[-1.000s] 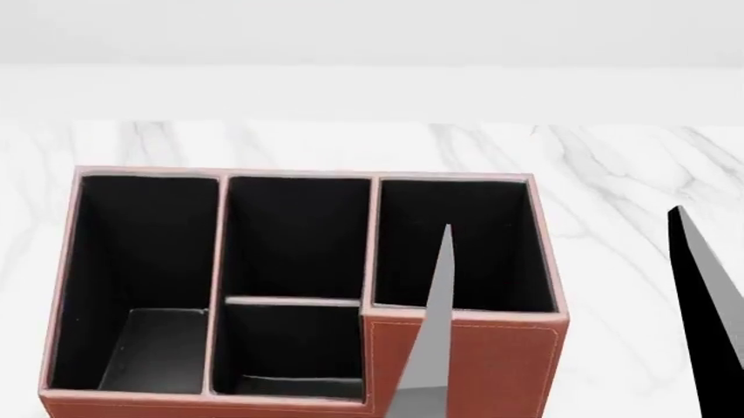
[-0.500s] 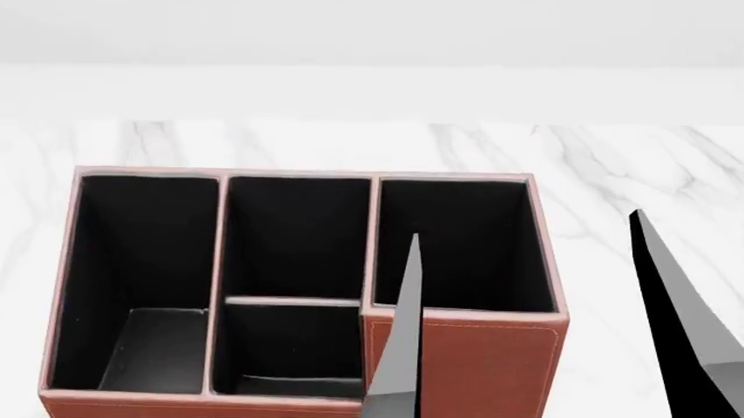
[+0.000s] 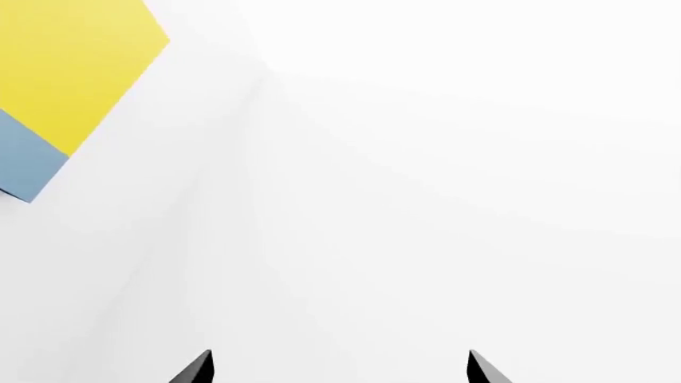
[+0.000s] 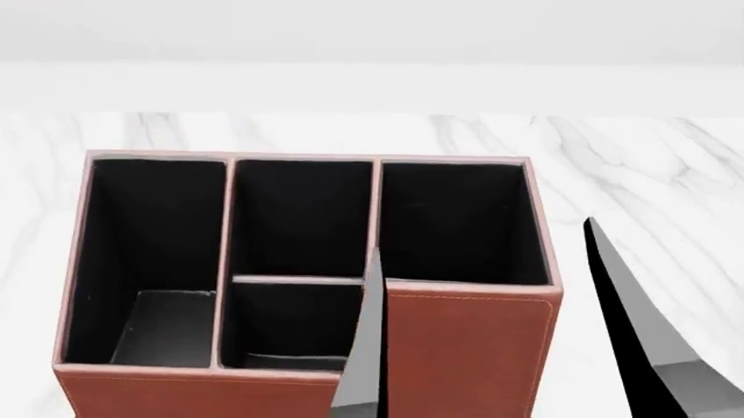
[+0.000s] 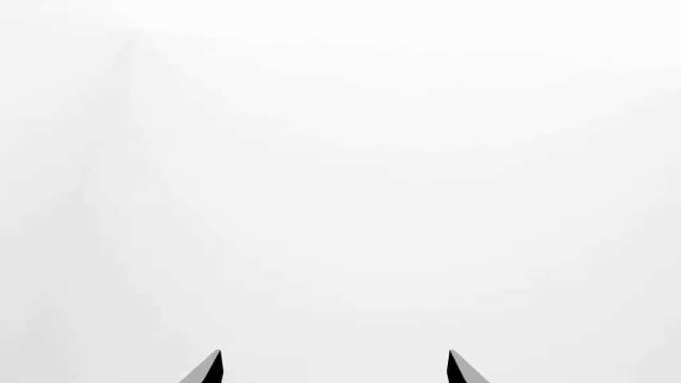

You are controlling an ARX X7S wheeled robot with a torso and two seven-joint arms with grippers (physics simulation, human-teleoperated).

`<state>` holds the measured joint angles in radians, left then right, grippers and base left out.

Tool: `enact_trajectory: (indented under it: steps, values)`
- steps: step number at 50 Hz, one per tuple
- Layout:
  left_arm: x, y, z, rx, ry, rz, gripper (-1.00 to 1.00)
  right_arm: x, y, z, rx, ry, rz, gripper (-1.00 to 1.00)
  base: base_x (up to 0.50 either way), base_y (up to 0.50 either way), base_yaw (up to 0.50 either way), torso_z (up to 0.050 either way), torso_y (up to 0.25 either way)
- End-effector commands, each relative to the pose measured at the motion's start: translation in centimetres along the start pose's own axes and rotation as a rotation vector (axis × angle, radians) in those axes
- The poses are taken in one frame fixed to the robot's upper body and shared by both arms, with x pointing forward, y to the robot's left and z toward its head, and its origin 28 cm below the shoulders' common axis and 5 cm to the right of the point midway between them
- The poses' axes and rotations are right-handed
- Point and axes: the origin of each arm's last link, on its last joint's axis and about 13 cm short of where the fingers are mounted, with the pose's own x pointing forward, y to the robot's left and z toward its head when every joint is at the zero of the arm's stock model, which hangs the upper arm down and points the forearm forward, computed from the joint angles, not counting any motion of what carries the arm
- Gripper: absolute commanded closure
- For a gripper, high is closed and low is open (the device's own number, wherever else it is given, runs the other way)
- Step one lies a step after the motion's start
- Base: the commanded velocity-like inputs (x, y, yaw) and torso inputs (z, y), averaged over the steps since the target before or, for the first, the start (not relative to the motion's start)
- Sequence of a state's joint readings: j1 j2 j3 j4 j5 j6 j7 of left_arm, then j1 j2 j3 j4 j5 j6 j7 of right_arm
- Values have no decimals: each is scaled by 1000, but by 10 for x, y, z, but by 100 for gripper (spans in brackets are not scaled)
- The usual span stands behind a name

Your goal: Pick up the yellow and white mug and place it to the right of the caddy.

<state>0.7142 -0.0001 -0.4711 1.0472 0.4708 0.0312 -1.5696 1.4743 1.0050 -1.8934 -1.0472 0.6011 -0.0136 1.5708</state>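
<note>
Beyond the right end effector (image 4: 500, 322), whose two dark fingers stand spread wide with nothing between them, sits one caddy (image 4: 465, 348) on the marble tabletop (image 4: 651, 165), four compartments all showing black and bare. No yellow and white mug shows in any view, so this looks like the search step, and the next move calls for finding it first. Left end effector (image 3: 335, 369) is spread too, facing white wall and one yellow-and-blue panel (image 3: 64, 80), possibly a poster.

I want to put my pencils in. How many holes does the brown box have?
4. In the caddy: a long one at left, a back middle one, a small front middle one, and one at right.
</note>
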Motion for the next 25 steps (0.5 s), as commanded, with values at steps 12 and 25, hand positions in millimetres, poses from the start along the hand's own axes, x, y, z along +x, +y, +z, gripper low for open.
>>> enact_trajectory:
  steps: [12,25]
  values:
    - [-2,-1,0,1,3,-2,-100,-10,40,-8,31,64,194,-100,0,0,0,0,0]
    - [0,0,0,1,5,0,-100,-23,61,-10,36,94,315,-100,0,0,0,0,0]
